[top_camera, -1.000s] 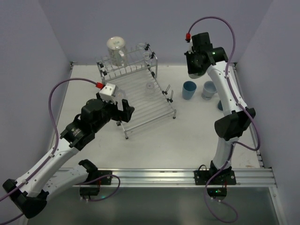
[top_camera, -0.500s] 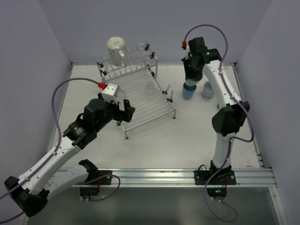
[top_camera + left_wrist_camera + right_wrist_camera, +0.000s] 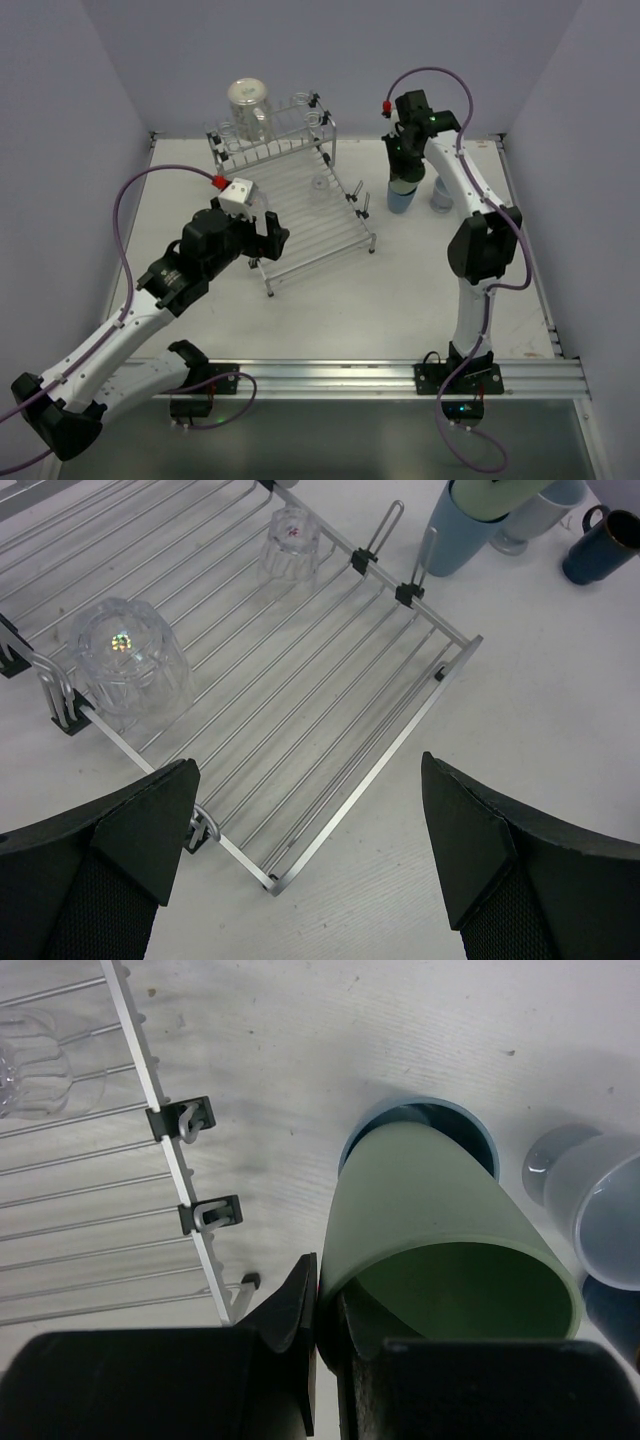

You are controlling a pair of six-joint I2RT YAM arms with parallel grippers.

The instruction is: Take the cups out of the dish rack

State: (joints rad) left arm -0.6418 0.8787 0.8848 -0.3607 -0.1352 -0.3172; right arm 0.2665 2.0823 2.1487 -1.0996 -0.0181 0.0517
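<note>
The dish rack (image 3: 300,215) lies mid-table. My right gripper (image 3: 318,1305) is shut on the rim of the pale green tumbler (image 3: 430,1220), one finger inside and one outside. The tumbler's base is partly down in the light blue tumbler (image 3: 482,1138) right of the rack (image 3: 402,203). My left gripper (image 3: 308,780) is open and empty above the rack's near corner (image 3: 262,235). Two clear glasses stand upside down on the rods: a large one (image 3: 130,665) and a small one (image 3: 290,540). A pale grey mug (image 3: 600,1210) and a dark blue mug (image 3: 605,545) stand beside the tumblers.
A large clear jar (image 3: 248,103) sits at the rack's raised back rail (image 3: 270,140) among the coiled loops. Purple walls close in the table at the back and sides. Bare table (image 3: 330,310) lies in front of the rack.
My right arm has come down, bringing the green tumbler onto the light blue tumbler. My left gripper has barely moved.
</note>
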